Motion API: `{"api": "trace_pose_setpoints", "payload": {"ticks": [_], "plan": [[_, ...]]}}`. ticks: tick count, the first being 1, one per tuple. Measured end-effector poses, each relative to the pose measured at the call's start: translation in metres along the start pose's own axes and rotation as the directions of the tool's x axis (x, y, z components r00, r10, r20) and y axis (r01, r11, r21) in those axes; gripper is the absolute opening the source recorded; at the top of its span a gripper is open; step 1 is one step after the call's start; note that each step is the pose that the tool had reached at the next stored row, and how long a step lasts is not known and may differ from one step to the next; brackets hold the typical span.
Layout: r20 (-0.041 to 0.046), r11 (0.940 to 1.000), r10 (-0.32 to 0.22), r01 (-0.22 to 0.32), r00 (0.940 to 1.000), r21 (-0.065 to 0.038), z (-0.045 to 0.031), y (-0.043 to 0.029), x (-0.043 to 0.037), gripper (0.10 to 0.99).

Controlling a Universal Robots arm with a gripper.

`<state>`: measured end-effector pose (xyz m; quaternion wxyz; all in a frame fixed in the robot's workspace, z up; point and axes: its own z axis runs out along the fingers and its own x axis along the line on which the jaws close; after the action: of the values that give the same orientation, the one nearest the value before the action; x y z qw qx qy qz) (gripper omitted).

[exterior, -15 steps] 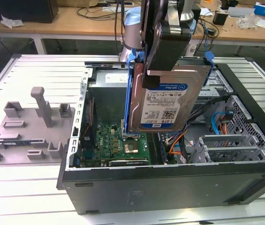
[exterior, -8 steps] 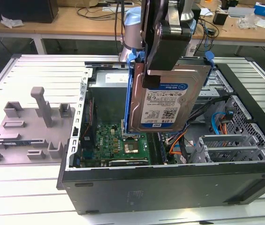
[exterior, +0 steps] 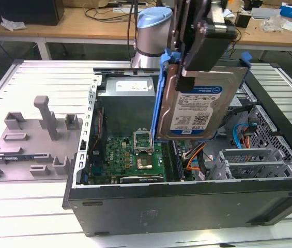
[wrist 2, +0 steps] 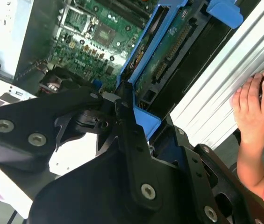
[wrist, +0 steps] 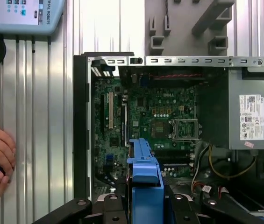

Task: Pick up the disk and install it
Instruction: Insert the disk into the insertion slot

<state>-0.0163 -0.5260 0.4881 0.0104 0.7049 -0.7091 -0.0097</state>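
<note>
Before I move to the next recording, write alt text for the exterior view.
The gripper holds the disk roughly upright, label toward the camera, above the open computer case and its motherboard. A grey power supply sits inside the case; a grey fixture rests on the table at the exterior view's left.

Disk: one
Gripper: one
Robot arm: one
Computer case: one
Main circuit board in the case: one
Grey metal box with a white sticker: one
Grey plate with upright posts: one
Control tablet: one
Wooden desk behind: at least one
Person's hand: at least one; a second cannot be told for certain
</note>
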Motion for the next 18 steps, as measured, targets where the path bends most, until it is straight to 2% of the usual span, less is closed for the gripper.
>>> {"api": "trace_pose_setpoints", "payload": {"ticks": [1,6,9,12,16,18], "plan": [[-0.0005,1.0000,0.000,0.000,1.0000,0.000,-0.0001,-0.0038,0.0000,0.365],[-0.0017,1.0000,0.000,0.000,1.0000,0.000,-0.0007,-0.0340,0.0000,0.365],[-0.0019,1.0000,0.000,0.000,1.0000,0.000,-0.0009,-0.0488,0.0005,0.365],[-0.0019,1.0000,0.000,0.000,1.0000,0.000,-0.0011,-0.0614,0.0011,0.365],[-0.0020,1.0000,0.000,0.000,1.0000,0.000,-0.0014,-0.0819,0.0014,0.365],[-0.0019,1.0000,-0.001,0.001,1.0000,0.000,-0.0014,-0.0879,0.0014,0.365]]}}
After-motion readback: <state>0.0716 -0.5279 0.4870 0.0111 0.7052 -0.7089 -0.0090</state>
